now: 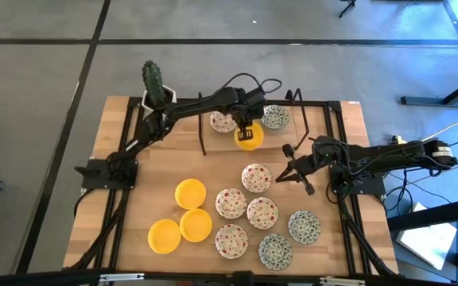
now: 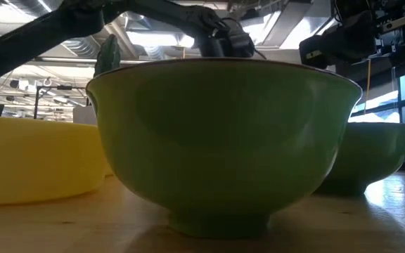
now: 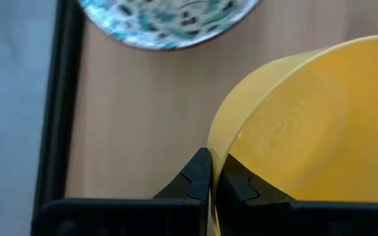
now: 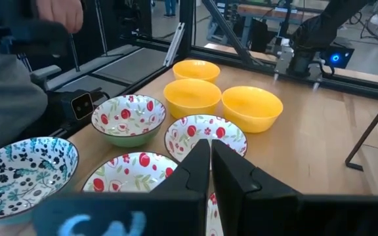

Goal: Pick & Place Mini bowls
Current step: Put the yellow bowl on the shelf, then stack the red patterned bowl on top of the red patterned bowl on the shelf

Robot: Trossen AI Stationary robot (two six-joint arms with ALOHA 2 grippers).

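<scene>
A: High view, quick rundown pls. What's the left gripper (image 1: 249, 132) got?

B: Jaws pinched on the rim of a yellow bowl (image 1: 250, 139), far side of the table (image 1: 126, 199), w/ a floral bowl (image 1: 223, 121) and a green-pattern bowl (image 1: 275, 117) just beside it. Left wrist view confirms: fingertips (image 3: 197, 176) clamp the thin wall, bowl hangs tilted.

A: Right side?

B: Right gripper (image 1: 290, 165) is closed on nothing, parked near a floral bowl mid-table (image 1: 256, 177).

A: How to finish the step well?

B: My guess: it's a thin edge grip, so keep the bowl from swinging, level it before lowering, let the base touch wood before letting go. Stay clear of both neighbours' rims.

A: Anything inside the bowls?

B: All look empty, incl. the three yellow ones (image 1: 180, 218) near the front-left and the floral/green cluster (image 1: 262, 226) front-right. Only the white pot w/ cactus (image 1: 154, 86) at the far-left corner holds anything. Low view is mostly blocked by one close bowl (image 2: 223, 140).
</scene>
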